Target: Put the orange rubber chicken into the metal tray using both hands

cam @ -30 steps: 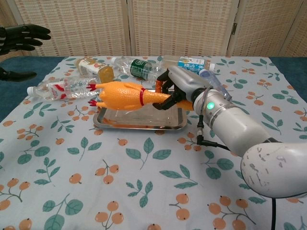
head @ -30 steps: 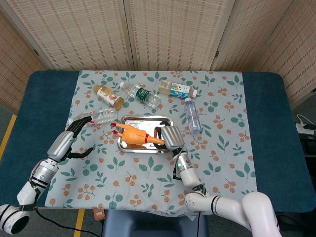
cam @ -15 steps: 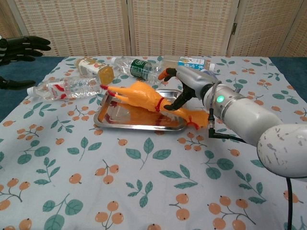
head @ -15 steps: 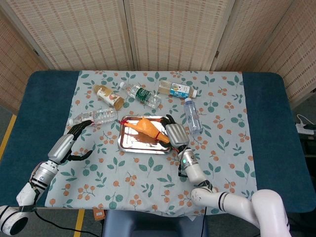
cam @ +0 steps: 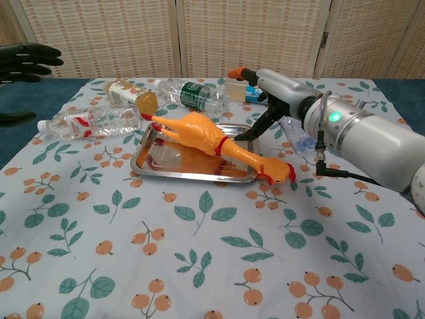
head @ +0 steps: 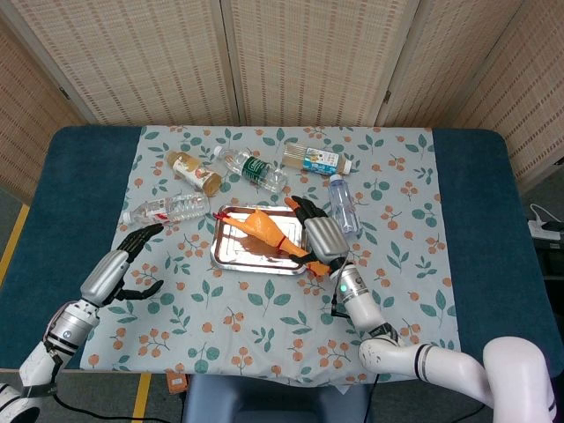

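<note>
I let go of the chicken (cam: 202, 136), and it now lies in the tray (cam: 147, 162), legs over the rim. My right hand (cam: 269, 100) lifts away with fingers wide, and my left hand (head: 123, 258) is wide too.

My left hand (head: 132, 249): empty, fingers spread, arm stretched low at the left. My right hand (cam: 265, 100): empty, fingers splayed, raised, palm inward, forearm reaching in from the right.

orange rubber chicken (head: 264, 232) in metal tray (head: 231, 261), right hand (head: 315, 227) beside
</note>
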You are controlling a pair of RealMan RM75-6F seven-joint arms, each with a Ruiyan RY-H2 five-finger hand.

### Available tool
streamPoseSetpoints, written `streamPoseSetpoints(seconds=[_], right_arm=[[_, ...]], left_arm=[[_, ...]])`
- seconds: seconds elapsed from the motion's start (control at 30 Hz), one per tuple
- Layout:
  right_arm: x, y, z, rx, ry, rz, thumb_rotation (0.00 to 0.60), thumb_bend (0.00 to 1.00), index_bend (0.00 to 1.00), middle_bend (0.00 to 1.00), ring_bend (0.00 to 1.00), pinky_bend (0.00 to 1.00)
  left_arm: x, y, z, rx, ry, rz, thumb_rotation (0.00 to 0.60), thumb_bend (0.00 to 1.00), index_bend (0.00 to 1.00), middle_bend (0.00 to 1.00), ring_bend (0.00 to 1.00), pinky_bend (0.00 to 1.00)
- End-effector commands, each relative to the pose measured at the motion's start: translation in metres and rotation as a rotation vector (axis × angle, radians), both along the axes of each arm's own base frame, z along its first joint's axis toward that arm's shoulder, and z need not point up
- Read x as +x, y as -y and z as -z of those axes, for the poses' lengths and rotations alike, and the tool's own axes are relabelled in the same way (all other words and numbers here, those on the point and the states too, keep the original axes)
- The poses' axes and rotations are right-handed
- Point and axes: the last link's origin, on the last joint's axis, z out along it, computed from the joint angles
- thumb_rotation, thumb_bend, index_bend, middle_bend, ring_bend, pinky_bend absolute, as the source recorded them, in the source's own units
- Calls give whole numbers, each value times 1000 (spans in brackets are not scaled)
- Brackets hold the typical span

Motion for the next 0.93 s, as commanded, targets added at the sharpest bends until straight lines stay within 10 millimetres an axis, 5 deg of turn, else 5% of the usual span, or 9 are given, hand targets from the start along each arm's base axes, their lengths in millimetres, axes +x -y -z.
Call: streamPoseSetpoints(seconds=[0.03,0.27,0.57,0.7,0.93], right_arm=[[-12,-29,-52,-42,-9,-63,600,95,0,5,0,166],[-58,-107,-116,-107,-191,-117,600,95,0,5,0,157],[-139,-211,-147,-89,-455,-24,600,95,0,0,0,0],[-163,-230,-154,-180,-414,11,600,94,0,0,0,0],[-177,-224,-167,-231,-403,32,600,94,0,0,0,0]], left_arm=[[-7,24,-6,-11,-14,2,600,334,0,0,0,11],[-44,84,-17,-75,-233,-33,600,359,0,0,0,16],[-73,137,-17,284,-484,-85,600,370,0,0,0,15],[-81,133,-21,374,-558,-113,600,375,0,0,0,13],[-78,129,-18,376,-560,-98,600,376,0,0,0,12]])
